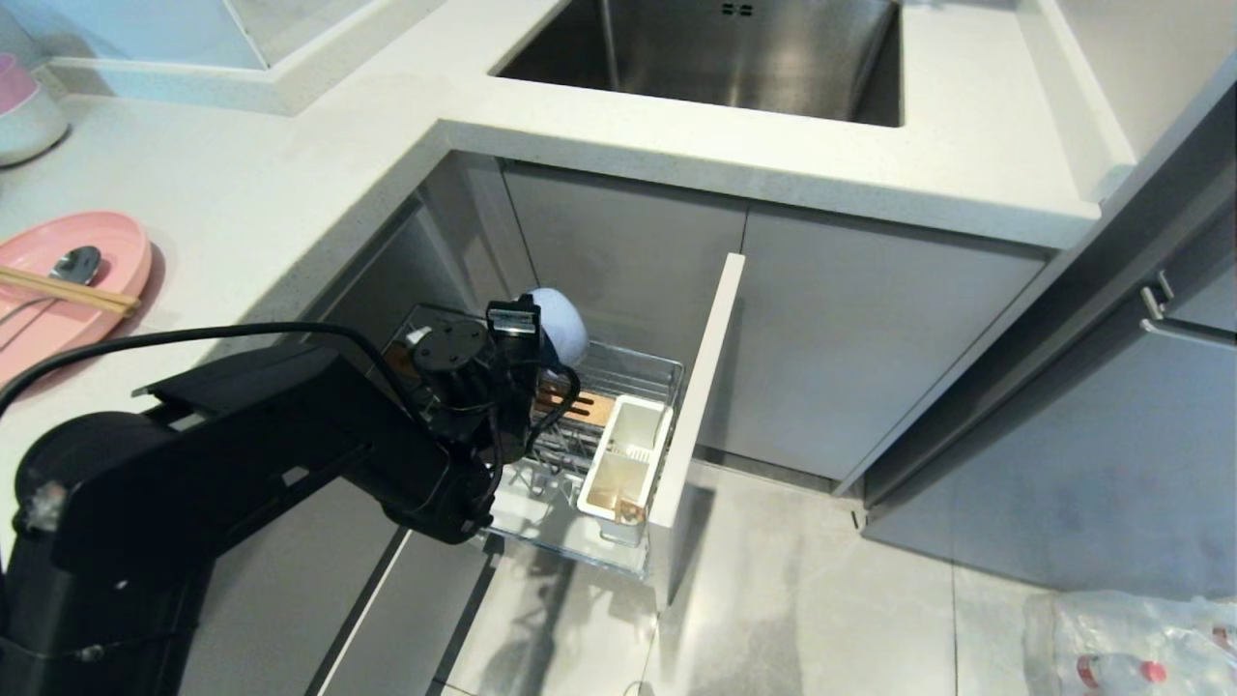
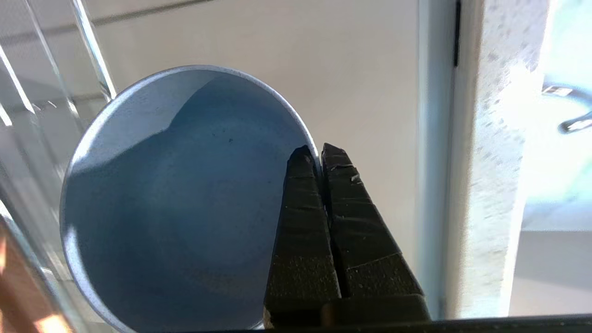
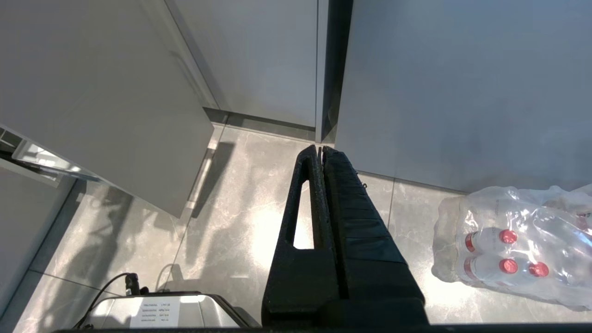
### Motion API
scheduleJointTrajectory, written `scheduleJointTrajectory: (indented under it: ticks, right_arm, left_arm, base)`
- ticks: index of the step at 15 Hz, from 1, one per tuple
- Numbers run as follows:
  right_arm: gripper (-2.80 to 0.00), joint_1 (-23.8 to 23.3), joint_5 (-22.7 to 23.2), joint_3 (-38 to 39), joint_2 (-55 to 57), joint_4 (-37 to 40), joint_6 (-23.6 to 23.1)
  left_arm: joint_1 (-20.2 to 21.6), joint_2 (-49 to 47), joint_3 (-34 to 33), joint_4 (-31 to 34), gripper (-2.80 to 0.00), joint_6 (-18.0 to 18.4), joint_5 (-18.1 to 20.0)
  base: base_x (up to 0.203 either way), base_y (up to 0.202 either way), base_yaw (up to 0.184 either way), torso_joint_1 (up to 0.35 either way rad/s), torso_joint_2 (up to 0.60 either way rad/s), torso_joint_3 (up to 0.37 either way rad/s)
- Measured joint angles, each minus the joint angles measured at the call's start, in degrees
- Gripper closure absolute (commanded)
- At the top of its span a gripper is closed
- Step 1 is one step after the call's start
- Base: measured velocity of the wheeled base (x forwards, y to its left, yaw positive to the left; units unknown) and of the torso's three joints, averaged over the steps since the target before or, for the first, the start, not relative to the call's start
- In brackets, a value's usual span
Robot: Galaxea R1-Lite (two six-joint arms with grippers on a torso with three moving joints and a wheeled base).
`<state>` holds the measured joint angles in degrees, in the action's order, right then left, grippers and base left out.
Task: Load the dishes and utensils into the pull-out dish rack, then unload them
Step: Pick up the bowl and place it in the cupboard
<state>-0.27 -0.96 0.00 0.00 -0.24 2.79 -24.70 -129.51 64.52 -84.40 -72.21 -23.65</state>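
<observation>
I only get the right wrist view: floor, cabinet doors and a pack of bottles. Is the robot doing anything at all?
Observer: Yes. The left gripper is shut on the rim of the pale blue bowl, over the pull-out dish rack.
Operator: Is anything else in the rack?
Observer: The white utensil caddy looks empty.
Operator: Where are the other dishes?
Observer: The pink plate sits on the counter with the spoon and chopsticks lying on it.
</observation>
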Motion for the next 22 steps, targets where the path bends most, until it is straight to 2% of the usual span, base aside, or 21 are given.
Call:
scheduleJointTrajectory:
  ticks: [19, 22]
  right_arm:
    - [0.00, 0.00, 0.00, 0.00, 0.00, 0.00, 0.01]
    - [0.00, 0.00, 0.00, 0.00, 0.00, 0.00, 0.01]
  left_arm:
    - [-0.56, 1.15, -1.39, -0.48, 0.00, -0.74, -1.70]
    - [-0.77, 1.40, -0.93, -0.15, 0.00, -1.91, -2.19]
  base:
    - [0.000, 0.000, 0.000, 0.000, 0.00, 0.000]
    - [0.000, 0.000, 0.000, 0.000, 0.00, 0.000]
